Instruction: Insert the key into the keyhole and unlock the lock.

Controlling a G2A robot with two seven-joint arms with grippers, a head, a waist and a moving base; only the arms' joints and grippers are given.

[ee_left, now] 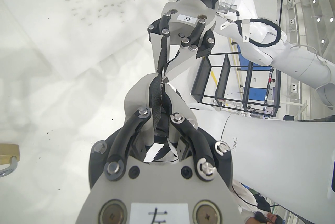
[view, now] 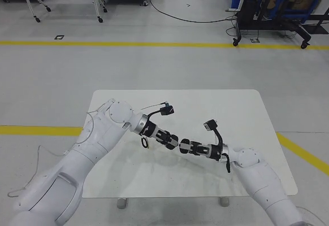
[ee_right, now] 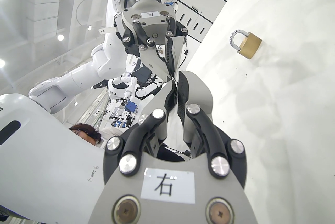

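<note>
**Left end effector (ee_left: 160, 84) and right end effector (ee_left: 162, 70) pinch one small silver metal key (ee_left: 163, 76) tip to tip**

Pressed together on the key from opposite sides, both pairs of black-padded fingers meet above the white counter (view: 238, 113), about midway across it. Only a sliver of bright metal shows between them. It looks like a hand-over or a regrip, probably to leave the blade sticking out for insertion. Which side carries the load I cannot tell.

The brass padlock with a steel shackle (ee_right: 248, 45) lies flat on the counter, well apart from the key and not far from one counter edge. Its shackle is seated in the body, so unlocking is not yet begun.

Bare counter surrounds the padlock, so there is room to approach from several sides. Nothing pins the padlock down, so I judge one end effector must steady it or the key will push it along.
</note>
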